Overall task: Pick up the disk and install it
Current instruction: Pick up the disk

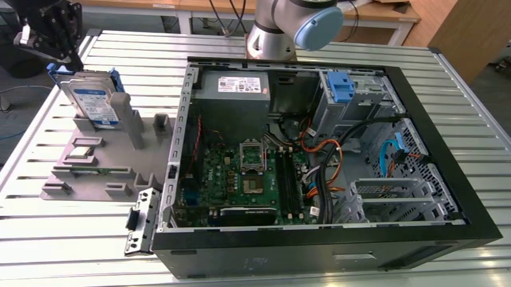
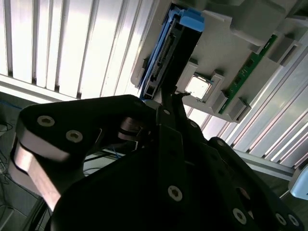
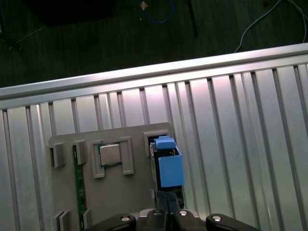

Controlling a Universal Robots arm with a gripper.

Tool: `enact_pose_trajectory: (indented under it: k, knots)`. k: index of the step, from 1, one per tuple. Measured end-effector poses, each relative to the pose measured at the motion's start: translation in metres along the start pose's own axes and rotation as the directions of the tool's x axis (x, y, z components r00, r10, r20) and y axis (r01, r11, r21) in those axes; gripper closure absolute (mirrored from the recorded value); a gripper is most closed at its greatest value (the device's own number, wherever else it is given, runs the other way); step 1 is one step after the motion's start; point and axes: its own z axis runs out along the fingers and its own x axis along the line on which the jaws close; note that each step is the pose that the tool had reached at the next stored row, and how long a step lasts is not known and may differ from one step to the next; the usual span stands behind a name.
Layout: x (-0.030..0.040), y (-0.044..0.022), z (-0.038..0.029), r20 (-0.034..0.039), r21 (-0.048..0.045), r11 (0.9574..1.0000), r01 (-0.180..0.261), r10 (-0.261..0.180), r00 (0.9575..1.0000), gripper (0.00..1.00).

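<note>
At nine o'clock of the computer case [image 1: 279, 257], the gripper [image 1: 62, 58] hangs at eleven o'clock of the upright disk [image 1: 90, 100].

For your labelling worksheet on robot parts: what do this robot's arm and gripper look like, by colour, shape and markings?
The silver-grey tubular metal arm has rounded joints, one closed by a light blue round cap. The black angular metal gripper is built of linked plates with silver screw heads and a pale grey link bar.
</note>
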Motion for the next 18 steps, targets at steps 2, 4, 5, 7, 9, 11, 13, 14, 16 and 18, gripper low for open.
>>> enact_pose_trajectory:
  k: [2,4,5,7,9,11,13,14,16,18]
  knots:
    - [0.0,0.0,0.0,0.0,0.0,1.0,0.0,0.0,1.0,0.76]
    - [0.0,-0.0001,0.0,0.0,0.0,1.0,0.0,0.0,1.0,0.71]
    - [0.0,-0.0001,0.0,0.0,0.0,1.0,0.0,0.0,1.0,0.65]
    - [0.0,-0.0001,0.0,0.0,0.0,1.0,0.0,0.0,1.0,0.59]
    - [0.0,-0.0002,0.0,-0.0001,0.0,1.0,0.0,0.0,1.0,0.53]
    - [-0.0001,-0.0002,0.0,0.0,0.0,1.0,0.0,0.0,1.0,0.53]
    - [-0.0001,-0.0003,0.0001,0.0,0.0,1.0,0.0,0.0,1.0,0.53]
    - [-0.0001,-0.0003,0.0004,0.0001,-0.0001,1.0,0.0,0.0,1.0,0.53]
    - [0.0,-0.0003,0.0015,0.001,0.0,1.0,0.0,0.0,1.0,0.53]
    - [0.0,-0.0004,0.0028,0.0015,-0.0002,1.0,0.0,0.0,1.0,0.53]
